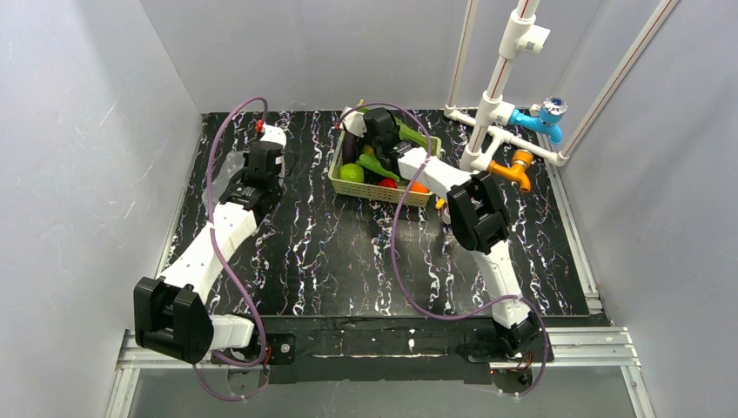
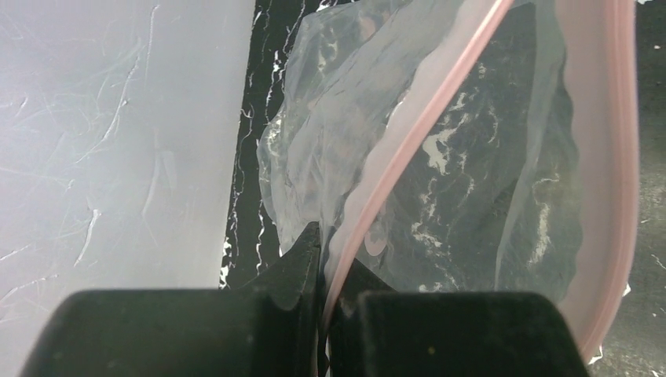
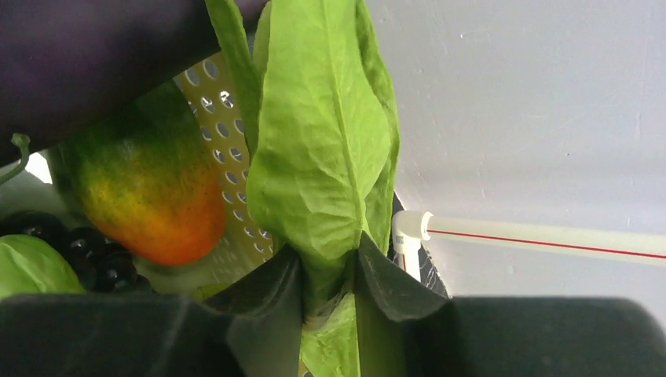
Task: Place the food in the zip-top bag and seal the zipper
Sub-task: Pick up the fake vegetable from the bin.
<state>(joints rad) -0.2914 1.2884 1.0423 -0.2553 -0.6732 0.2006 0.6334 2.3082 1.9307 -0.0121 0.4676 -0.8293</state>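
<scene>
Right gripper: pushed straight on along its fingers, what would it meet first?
The green leaves pinched in the right gripper lie along that line; behind them probably the perforated wall of the basket, though depth is unclear.

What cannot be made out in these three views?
Top view: the bag, see-through and partly under the left arm, has no clear outline.
Top view: the right arm hides what is grasped in the basket.
Right wrist view: the leaf blocks part of the basket.
Left wrist view: the top edge cuts off the bag's far end.
</scene>
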